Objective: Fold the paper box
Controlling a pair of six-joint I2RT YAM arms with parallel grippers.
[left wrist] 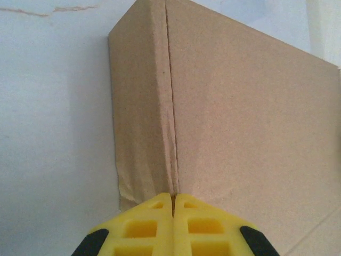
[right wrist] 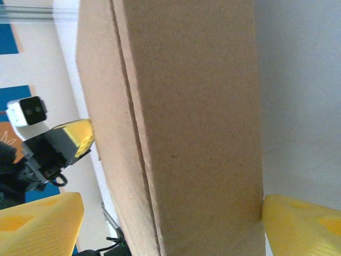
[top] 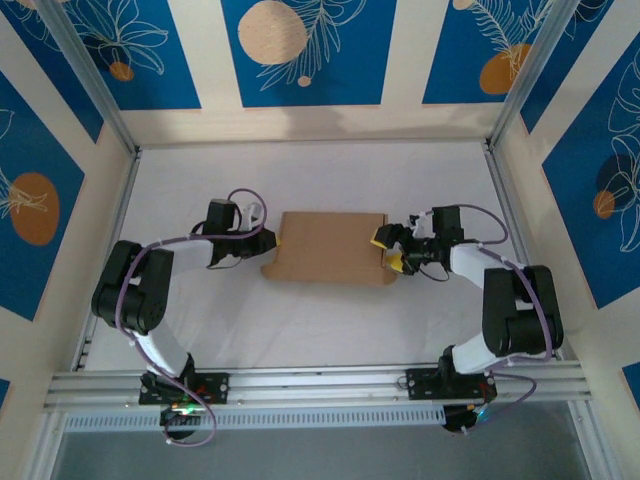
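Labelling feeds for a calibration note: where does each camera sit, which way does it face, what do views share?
Top external: above and behind the arms, looking down at the table; both arms show, left gripper and right gripper at the paper box's ends.
Left wrist: on the left arm, facing the box's end past its shut yellow fingers.
Right wrist: on the right arm, looking along the box between its open fingers.
Shared: all three show the box; right wrist also catches the left gripper.

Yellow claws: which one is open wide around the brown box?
The right gripper: its yellow fingers stand apart, one on each side of the paper box's end. The left gripper, at the other end, has its fingers pressed together.
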